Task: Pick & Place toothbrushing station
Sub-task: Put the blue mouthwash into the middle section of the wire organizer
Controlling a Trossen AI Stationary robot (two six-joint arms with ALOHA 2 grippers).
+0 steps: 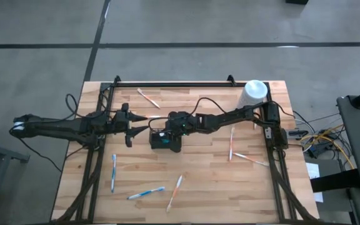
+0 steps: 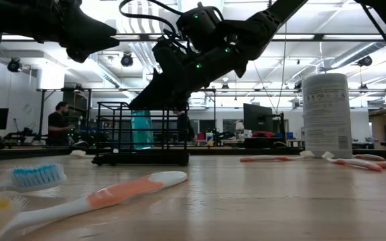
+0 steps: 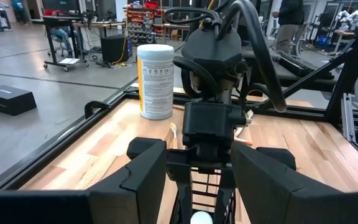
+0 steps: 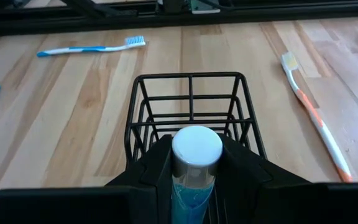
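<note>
**Tube Held Over Wire Basket**

Right pincer [image 4: 194,165] clamped on one white-capped blue tube [image 4: 196,163], directly above one black wire basket [image 4: 190,106] at mid-worktop [image 1: 205,187]. Left pincer [image 1: 132,125] spread open, empty, just beside the basket, facing the right pincer. Eight toothbrushes scattered around, nearest orange one [image 4: 312,115] beside the basket. One white canister [image 1: 254,94] well behind the right pincer.

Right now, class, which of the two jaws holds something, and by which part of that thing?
The right gripper holds a white-capped blue tube just below its cap, over the black wire basket. The left gripper holds nothing.
</note>
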